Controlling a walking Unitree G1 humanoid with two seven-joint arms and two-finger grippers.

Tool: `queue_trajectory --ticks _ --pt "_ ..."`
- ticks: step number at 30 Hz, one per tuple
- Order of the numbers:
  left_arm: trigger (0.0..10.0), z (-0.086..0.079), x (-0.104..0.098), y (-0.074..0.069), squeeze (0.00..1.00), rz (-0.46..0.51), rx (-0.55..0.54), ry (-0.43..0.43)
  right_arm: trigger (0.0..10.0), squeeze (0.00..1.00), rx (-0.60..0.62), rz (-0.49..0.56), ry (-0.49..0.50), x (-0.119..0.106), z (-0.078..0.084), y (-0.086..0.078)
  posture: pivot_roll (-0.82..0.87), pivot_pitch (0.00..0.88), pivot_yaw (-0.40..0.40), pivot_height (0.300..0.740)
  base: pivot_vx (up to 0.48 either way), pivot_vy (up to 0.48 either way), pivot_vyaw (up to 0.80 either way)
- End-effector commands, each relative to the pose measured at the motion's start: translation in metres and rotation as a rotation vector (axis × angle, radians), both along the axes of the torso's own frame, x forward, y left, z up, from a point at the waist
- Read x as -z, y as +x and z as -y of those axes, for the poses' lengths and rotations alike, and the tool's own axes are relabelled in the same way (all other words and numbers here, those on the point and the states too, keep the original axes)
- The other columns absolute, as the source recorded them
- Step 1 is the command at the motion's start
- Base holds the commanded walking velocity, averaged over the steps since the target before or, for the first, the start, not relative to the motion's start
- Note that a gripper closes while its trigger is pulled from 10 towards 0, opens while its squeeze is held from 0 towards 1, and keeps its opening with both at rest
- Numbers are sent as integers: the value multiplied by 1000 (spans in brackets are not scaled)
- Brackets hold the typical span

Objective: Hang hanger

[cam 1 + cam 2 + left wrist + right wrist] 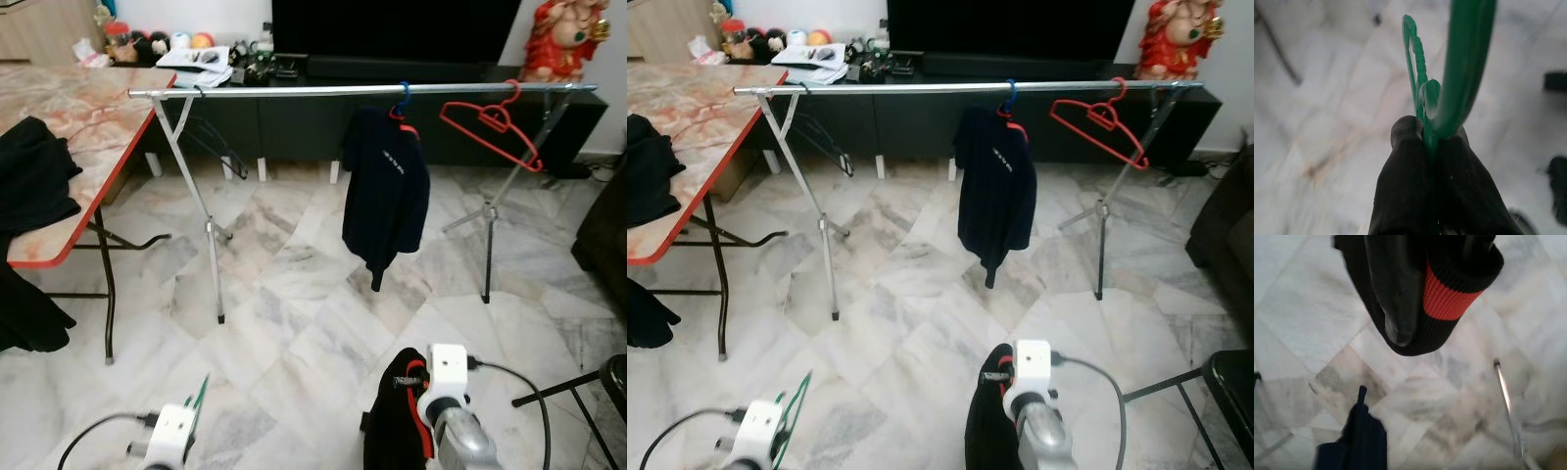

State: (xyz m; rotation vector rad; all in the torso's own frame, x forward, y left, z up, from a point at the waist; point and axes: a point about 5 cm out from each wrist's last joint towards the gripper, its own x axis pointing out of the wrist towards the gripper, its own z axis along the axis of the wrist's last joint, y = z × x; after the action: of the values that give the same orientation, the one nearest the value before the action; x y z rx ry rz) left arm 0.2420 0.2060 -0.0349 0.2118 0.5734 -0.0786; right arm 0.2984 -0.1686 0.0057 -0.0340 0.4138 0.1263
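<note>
Green hanger (1425,88) sits low at our seven o'clock, clamped between the two black fingers (1405,186) of our left gripper (1426,128), its long axis running up and away from the fingertips. Ahead, at twelve o'clock, we see the long silver rail (294,91) of the clothes rack running side to side, carrying a navy shirt (385,191) with small white print too fine to read, and an empty red hanger (492,125) at two o'clock. Our right gripper (1415,328) holds a black garment (394,421) with a red band; whether it is clenched we cannot tell.
</note>
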Motion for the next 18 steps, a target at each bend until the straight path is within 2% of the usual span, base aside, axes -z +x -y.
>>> queue_trajectory --ticks 1,2,4,6,7,10,11,12,15,18 --pt "10000 4 -3 3 0 9 63 -2 10000 0 -36 -24 -43 2 -2 0 28 108 -16 721 0 0 0" --pt "10000 16 -14 17 0 23 239 -10 10000 0 -124 -67 -154 1 -4 4 34 108 -20 721 0 0 0" --pt "10000 25 -22 24 0 -6 417 -1 10000 0 -184 -98 -255 0 -3 7 39 106 -22 721 0 0 0" --pt "10000 29 -24 26 0 -40 510 2 10000 0 -203 -106 -293 -1 -3 9 42 105 -22 721 0 0 0" --pt "10000 33 -28 27 0 -93 621 -6 10000 0 -199 -112 -284 -5 -5 13 45 104 -23 721 0 0 0" --pt "10000 36 -38 30 0 -142 767 -19 10000 0 -213 -110 -299 -11 -8 19 47 102 -26 721 0 0 0" --pt "10000 40 -46 33 0 -152 815 -50 10000 0 -224 -106 -309 -13 -10 22 48 101 -28 721 0 0 0" --pt "10000 40 -46 33 0 -152 815 -50 10000 0 -224 -106 -309 -13 -10 22 48 101 -28 721 0 0 0" --pt "10000 51 -63 38 0 -193 935 -97 10000 0 -242 -116 -311 -14 -15 24 53 100 -32 721 0 0 0" --pt "10000 58 -71 39 0 -199 986 -119 10000 0 -243 -122 -301 -14 -17 24 54 99 -33 721 0 0 0"
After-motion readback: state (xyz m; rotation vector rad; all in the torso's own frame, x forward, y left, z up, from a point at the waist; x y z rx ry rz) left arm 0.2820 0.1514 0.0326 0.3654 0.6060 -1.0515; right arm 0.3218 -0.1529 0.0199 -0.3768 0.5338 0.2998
